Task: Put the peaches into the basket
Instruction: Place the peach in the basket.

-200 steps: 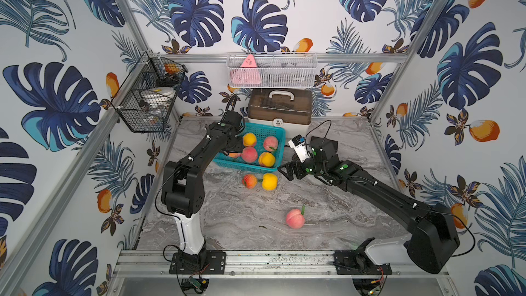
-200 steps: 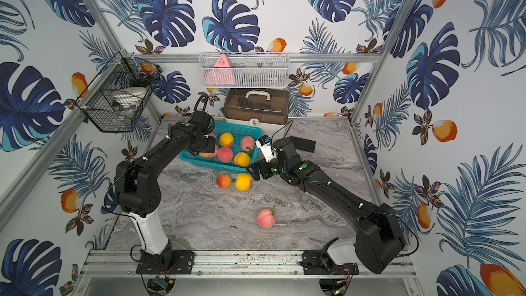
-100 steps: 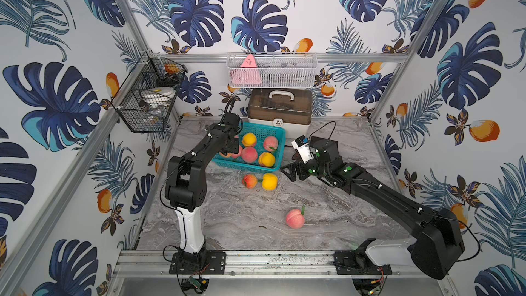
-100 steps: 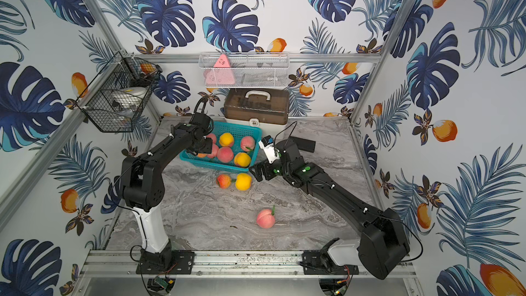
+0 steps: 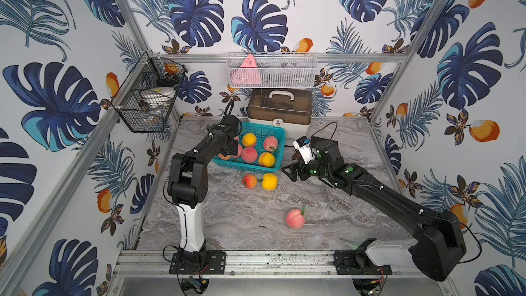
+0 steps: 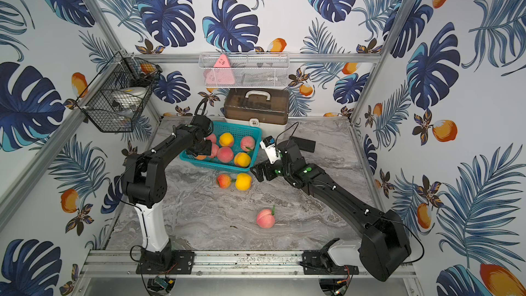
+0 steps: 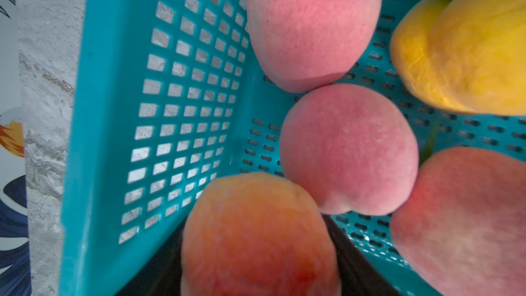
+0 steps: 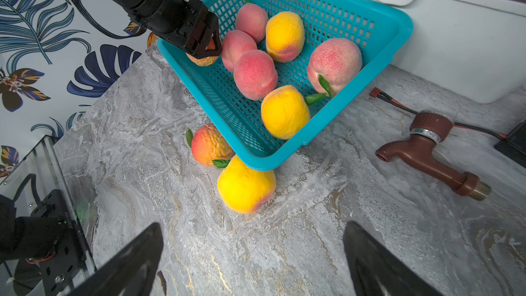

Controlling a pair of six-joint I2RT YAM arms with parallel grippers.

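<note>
Left gripper is down inside the teal basket, at the corner on the left arm's side, with the jaws clamped on an orange peach. The left wrist view shows that fruit filling the gap between the jaws, close to the lattice wall. In both top views the arm covers most of it. The basket sits toward the back of the marble table, just in front of a storage box with a white handle. Six more lie loose in the basket: four pink peaches, e.g. and a leafed one, and two yellow peaches. They are packed close, several touching. Three are not in yet. An orange-red peach and a yellow one sit side by side on the table, just beside the basket's near wall. A lone pink peach with a green leaf lies well apart from them, nearer the front rail. Right gripper has its jaws spread wide with nothing between them. It hovers well above the table, just right of the outside yellow one and pointing toward it, and both fingers are clear of the fruit. A brown tap lies flat on the table to the basket's right. A black wire basket and a white mesh basket hang on the walls.
</note>
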